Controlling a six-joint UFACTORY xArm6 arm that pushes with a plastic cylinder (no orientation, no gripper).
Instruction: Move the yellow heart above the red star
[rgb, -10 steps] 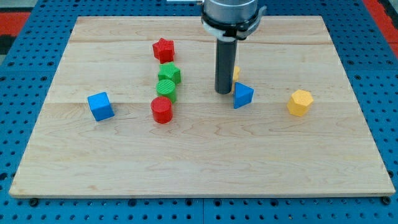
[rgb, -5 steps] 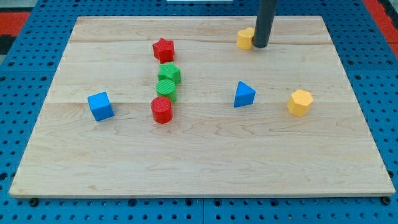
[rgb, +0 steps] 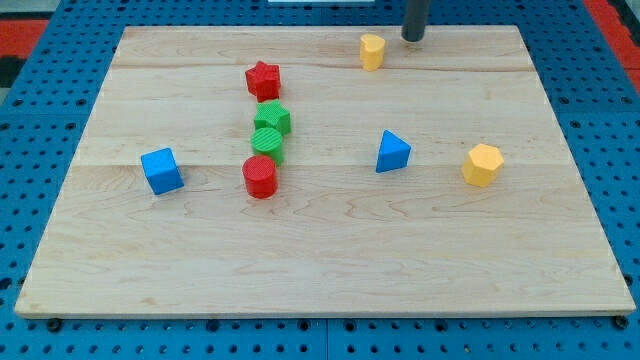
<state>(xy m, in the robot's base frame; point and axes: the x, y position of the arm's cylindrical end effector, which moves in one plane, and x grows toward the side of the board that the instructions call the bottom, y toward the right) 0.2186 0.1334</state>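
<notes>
Wooden tabletop (rgb: 330, 250): my tip (rgb: 414, 39) at far edge, just right of yellow heart (rgb: 372, 51); red star (rgb: 263, 80) well left. No jaws on rod.

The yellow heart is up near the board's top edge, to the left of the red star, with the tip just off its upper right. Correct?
Not quite: the camera view shows the yellow heart to the right of the red star, not the left. The rest holds: it sits near the board's top edge, and my tip is just off its upper right.
</notes>
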